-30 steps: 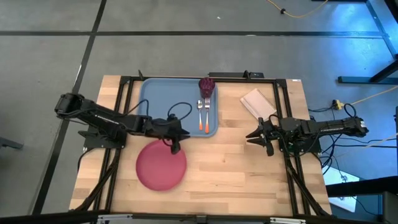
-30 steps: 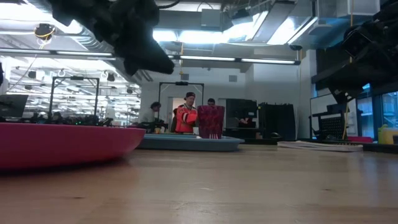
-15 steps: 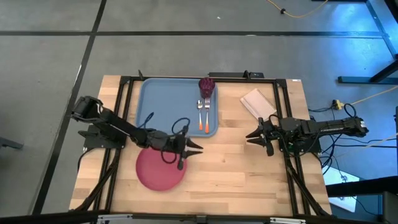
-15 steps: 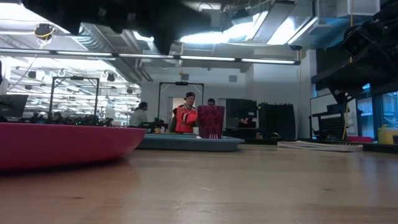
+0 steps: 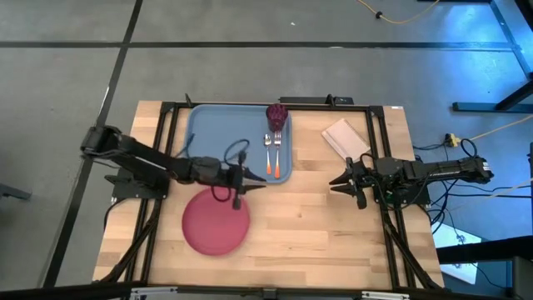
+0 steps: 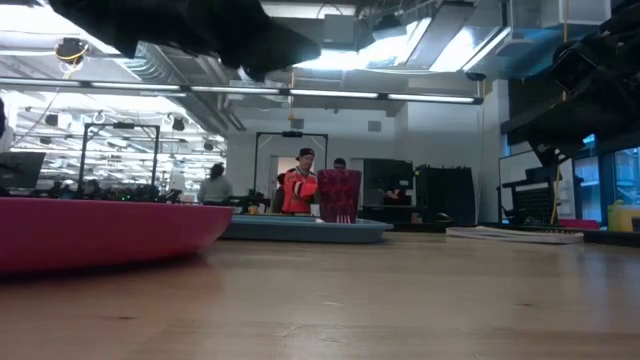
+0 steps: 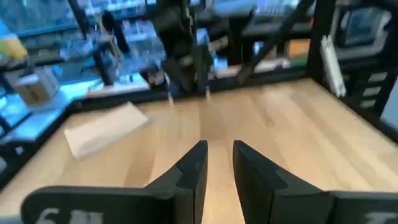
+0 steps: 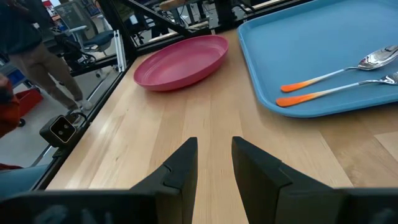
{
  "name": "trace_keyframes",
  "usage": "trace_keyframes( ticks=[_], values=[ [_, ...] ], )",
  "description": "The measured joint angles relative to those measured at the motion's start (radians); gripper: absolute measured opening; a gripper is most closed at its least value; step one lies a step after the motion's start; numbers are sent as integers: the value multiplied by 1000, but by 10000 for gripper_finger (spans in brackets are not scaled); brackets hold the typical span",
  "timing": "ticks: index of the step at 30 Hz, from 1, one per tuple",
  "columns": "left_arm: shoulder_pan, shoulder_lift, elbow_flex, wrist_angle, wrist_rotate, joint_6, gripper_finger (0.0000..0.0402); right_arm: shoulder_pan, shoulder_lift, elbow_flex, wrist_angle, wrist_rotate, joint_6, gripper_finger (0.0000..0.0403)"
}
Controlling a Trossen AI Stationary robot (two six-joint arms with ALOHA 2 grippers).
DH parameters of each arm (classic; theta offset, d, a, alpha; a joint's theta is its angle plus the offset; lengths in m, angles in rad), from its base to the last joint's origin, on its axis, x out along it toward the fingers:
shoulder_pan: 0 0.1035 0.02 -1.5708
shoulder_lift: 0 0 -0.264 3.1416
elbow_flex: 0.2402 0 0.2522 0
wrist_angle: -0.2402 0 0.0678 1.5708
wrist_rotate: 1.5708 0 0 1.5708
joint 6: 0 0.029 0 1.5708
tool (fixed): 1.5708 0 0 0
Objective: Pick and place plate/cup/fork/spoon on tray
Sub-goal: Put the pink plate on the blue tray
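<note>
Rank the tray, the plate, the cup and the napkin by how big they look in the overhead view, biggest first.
1. The tray, clearly the largest.
2. The plate.
3. The napkin.
4. The cup, smallest.

All sit at table height, so nearness to the camera does not muddle the order.

Robotics lab: equipment racks point(image 6: 110, 160), workstations.

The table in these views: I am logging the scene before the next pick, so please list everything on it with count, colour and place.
tray: one, light blue, far side of the table
cup: one, maroon, tray's far right corner
spoon: one, silver with orange handle, on the tray near the cup
fork: one, same colours, beside the spoon
plate: one, pinkish-red, on bare wood near the tray
napkin: one, pale, right of the tray
left pincer: open, above the plate's far edge
right pincer: open, at the table's right
</note>
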Motion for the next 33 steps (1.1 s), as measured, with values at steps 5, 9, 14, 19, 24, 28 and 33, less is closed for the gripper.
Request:
trace_keyframes(
  ticks=[5, 9, 14, 19, 24, 28, 33],
  values=[
    [33, -142, -89, 2, 41, 1, 69, 0, 0, 0, 0, 0, 0, 104],
    [41, -243, -193, 0, 25, -39, 69, 0, 0, 0, 0, 0, 0, 104],
    [42, -341, -293, 2, 18, -124, 69, 0, 0, 0, 0, 0, 0, 104],
    [40, -422, -339, 1, 16, -101, 69, 0, 0, 0, 0, 0, 0, 104],
    [42, -509, -380, -52, -42, -89, 69, 0, 0, 0, 0, 0, 0, 104],
    [42, -567, -400, -125, -58, -149, 69, 0, 0, 0, 0, 0, 0, 104],
    [42, -632, -400, -241, -58, -190, 69, 0, 0, 0, 7, 0, -2, 104]
  ],
)
